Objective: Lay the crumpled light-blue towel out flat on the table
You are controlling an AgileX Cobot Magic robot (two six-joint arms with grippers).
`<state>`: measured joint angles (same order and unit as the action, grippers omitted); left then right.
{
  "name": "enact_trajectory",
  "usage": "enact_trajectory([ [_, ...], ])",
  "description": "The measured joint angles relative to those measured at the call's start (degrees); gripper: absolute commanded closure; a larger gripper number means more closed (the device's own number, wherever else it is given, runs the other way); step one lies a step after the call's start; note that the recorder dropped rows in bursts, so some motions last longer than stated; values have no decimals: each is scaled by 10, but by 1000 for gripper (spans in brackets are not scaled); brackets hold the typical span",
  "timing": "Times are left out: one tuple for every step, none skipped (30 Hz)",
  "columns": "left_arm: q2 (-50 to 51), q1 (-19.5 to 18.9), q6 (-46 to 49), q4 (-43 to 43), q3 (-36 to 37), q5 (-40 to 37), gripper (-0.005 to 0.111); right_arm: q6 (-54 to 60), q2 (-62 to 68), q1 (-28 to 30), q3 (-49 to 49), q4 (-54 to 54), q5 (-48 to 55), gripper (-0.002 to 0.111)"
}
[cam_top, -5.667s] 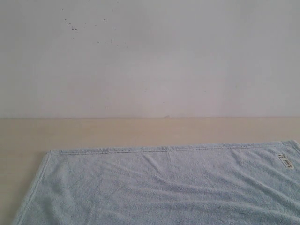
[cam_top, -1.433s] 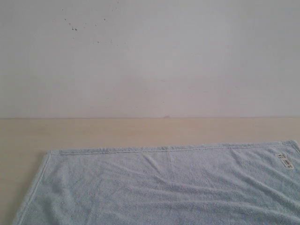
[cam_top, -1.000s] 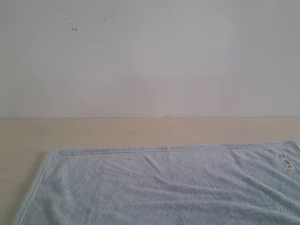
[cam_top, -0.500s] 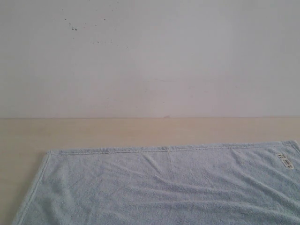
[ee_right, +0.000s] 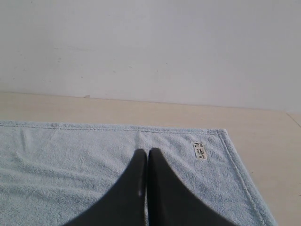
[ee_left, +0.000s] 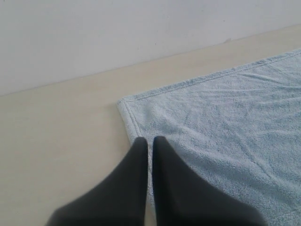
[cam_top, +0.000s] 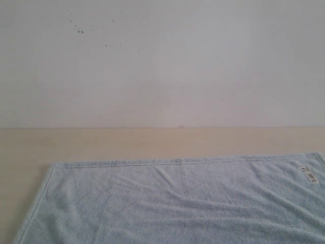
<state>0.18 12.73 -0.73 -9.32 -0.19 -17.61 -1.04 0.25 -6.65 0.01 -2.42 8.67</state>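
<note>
On the table (cam_top: 152, 140) the towel (cam_top: 177, 203) has stayed flat, so it looks done; left fingers (ee_left: 137, 165) and right fingers (ee_right: 135, 172) are together, empty.

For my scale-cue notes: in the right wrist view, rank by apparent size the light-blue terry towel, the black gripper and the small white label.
1. Pale light-blue fluffy terry towel, largest even though the frame cuts it off.
2. Black right gripper, shut; it sits near the camera, which inflates its size.
3. Small white label, clearly smallest.
</note>
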Motion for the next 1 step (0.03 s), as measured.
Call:
enact_trajectory([
  [0, 0, 0, 0, 0, 0, 103, 0, 0, 0, 0, 0, 0, 108],
])
